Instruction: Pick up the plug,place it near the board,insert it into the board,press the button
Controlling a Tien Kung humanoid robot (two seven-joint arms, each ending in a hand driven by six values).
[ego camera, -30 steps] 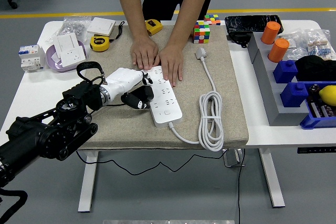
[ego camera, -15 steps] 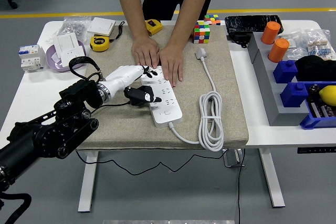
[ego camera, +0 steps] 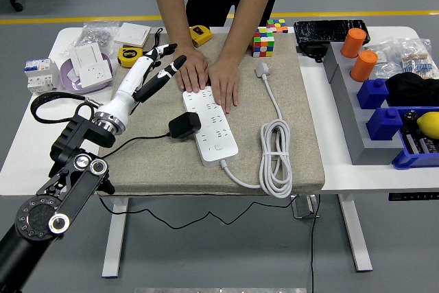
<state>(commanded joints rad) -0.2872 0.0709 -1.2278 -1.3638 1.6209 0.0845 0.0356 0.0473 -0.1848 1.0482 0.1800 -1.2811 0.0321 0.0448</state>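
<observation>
A white power strip (ego camera: 211, 127) lies on the beige mat (ego camera: 151, 149), with its white cable coiled (ego camera: 278, 159) to the right. A black plug (ego camera: 184, 125) sits at the strip's left edge, its thin black cord trailing left across the mat. I cannot tell how deep it is seated. My left hand (ego camera: 163, 60) is lifted above the mat's far left, fingers spread and holding nothing, well clear of the plug. A person at the far side presses both hands (ego camera: 224, 84) flat on the strip's far end.
Two yellow tape measures (ego camera: 129, 56) and a purple tray (ego camera: 72, 84) with a socket lie at the far left. A Rubik's cube (ego camera: 263, 41) stands on the mat, near its far edge. A grey rack (ego camera: 357, 128), orange cylinders (ego camera: 354, 42) and blue blocks (ego camera: 374, 92) fill the right.
My left hand let go of the black plug and rose up and away to the far left. The plug stays at the strip's left edge. The person's hands have not moved.
</observation>
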